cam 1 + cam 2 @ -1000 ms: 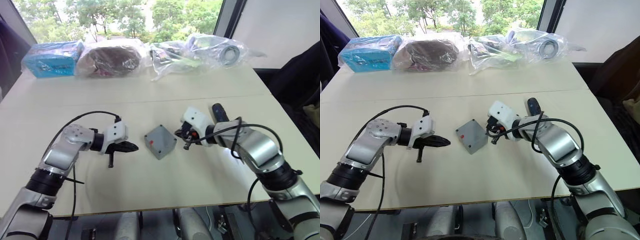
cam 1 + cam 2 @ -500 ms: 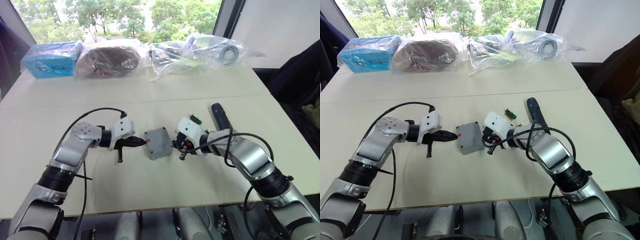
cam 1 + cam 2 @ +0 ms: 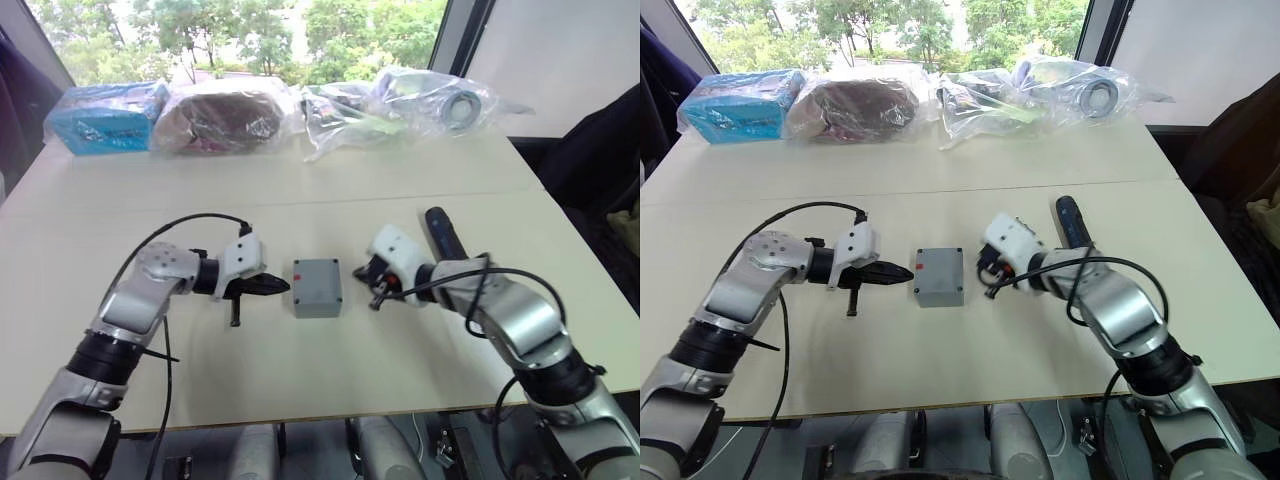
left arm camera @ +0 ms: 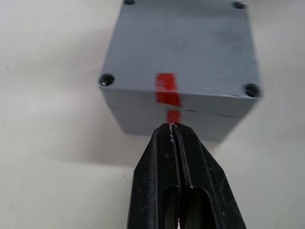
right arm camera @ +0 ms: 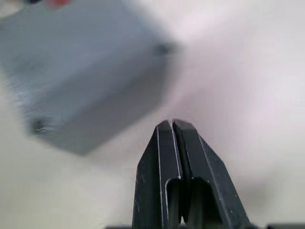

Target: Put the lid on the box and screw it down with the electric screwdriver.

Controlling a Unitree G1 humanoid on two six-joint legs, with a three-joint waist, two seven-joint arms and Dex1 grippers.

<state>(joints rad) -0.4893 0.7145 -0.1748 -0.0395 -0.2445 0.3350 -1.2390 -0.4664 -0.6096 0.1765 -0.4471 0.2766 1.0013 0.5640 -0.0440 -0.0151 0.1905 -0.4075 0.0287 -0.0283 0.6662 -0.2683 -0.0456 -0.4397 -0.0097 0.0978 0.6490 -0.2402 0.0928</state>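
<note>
Table [image 3: 330, 400], pale and wide, carries everything I work with; along its far edge lie clear plastic bags [image 3: 400, 105] and a blue packet [image 3: 105, 115], well apart from the work.

Box [image 3: 317, 295] sits at the middle of the near half, between my two grippers. Lid [image 4: 183, 45] is already on it: in the left wrist view I see a seam running round just under the top face, screw holes at the corners, and a red mark [image 4: 167, 88] that continues across the seam onto the box wall. What is inside I cannot see, since the cover hides it.

Screwdriver [image 3: 441, 233] lies flat behind my right forearm, its long axis running away from me, the near end toward the arm. I judge the right arm much the nearer to it, so the next move turns on drawing that hand back and to the right.

Left gripper [image 3: 277, 288] points at the box's left wall, fingers pressed together on nothing, tips just beside the red mark; I cannot tell whether they touch.

Right gripper [image 3: 987, 274] stands just off the box's right side, fingers likewise closed and empty.
</note>
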